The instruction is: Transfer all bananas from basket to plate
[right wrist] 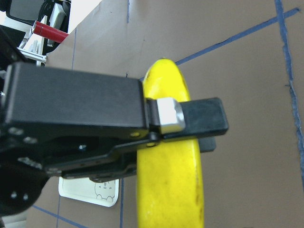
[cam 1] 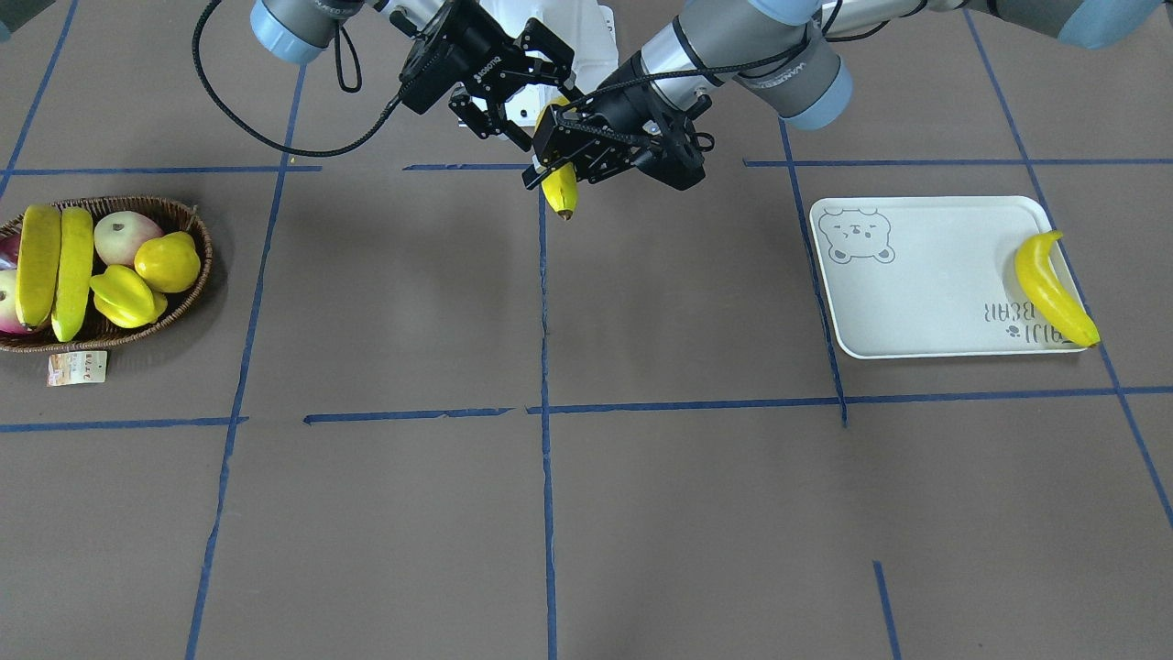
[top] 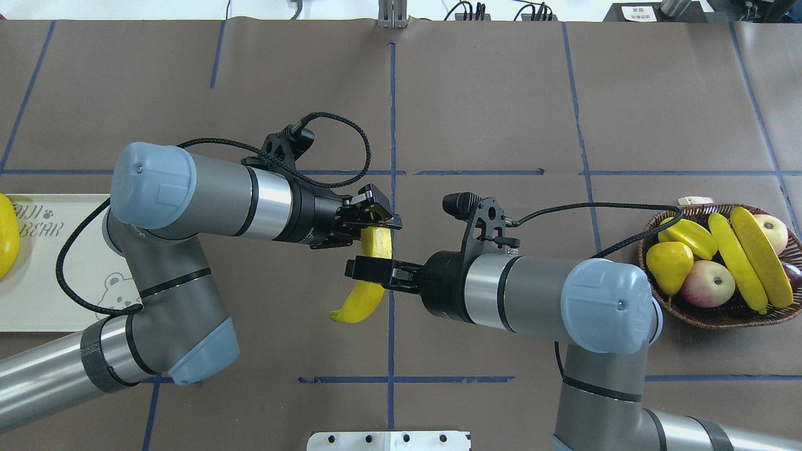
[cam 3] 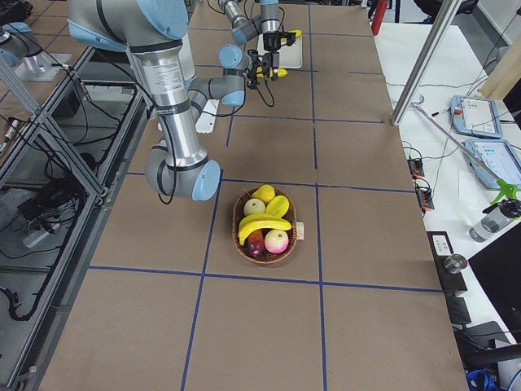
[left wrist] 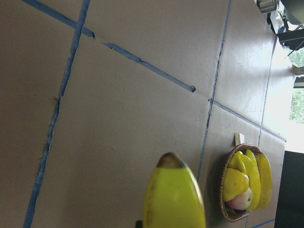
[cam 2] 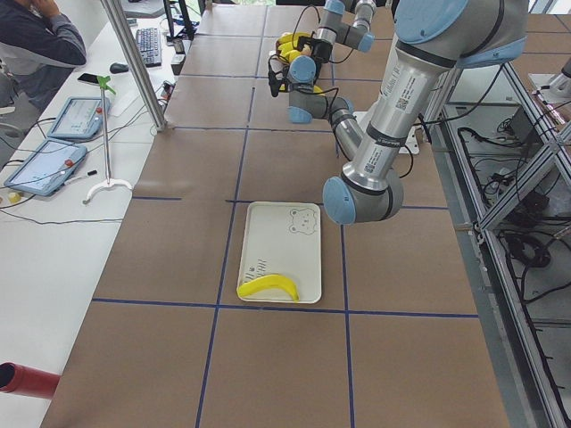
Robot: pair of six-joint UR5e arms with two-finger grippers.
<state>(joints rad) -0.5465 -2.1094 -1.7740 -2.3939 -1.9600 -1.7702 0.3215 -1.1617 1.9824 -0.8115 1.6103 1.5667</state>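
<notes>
Counter's left end, nearest. Pale grey-white rectangular plate with a bear-face drawing (cam 1: pixel 916 293) sits flat on the brown counter marked with blue tape lines (cam 1: pixel 641 504). One glossy yellow curved banana (cam 1: pixel 1054 289) lies along the plate's short side opposite the bear, one tip on the rim. Set that far out, it leaves most of the plate bare for more fruit.

Mid-counter. Both arms meet above the centre tape line, well clear of the surface. The left hand (cam 1: pixel 553 154) pinches a second yellow banana (cam 1: pixel 560 188) towards its lower end. The brown-tipped lower end hangs free below the fingers. The right wrist view shows one pad across the front of the fruit and the other behind it. The right hand (top: pixel 354 268) is just beside it on the robot's side, fingers spread. Whether any finger touches the banana cannot be told. This reads as a hand-over: basket and plate are at opposite ends, each beside one arm, so the fruit changes hands in the middle. The load appears to be on the left hand alone.

Far end. Shallow oval dark brown wicker basket (cam 1: pixel 197 229), with a paper tag (cam 1: pixel 78 367) beside it. Two long yellow bananas (cam 1: pixel 38 266) (cam 1: pixel 73 275) lie side by side across the other fruit: a ridged yellow starfruit (cam 1: pixel 124 295), a round yellow pear-like fruit (cam 1: pixel 168 261) and a pink-green apple (cam 1: pixel 124 236). Lying on top, both look easy to reach.

Judged tally: one plated, one in transit, two not yet moved.
</notes>
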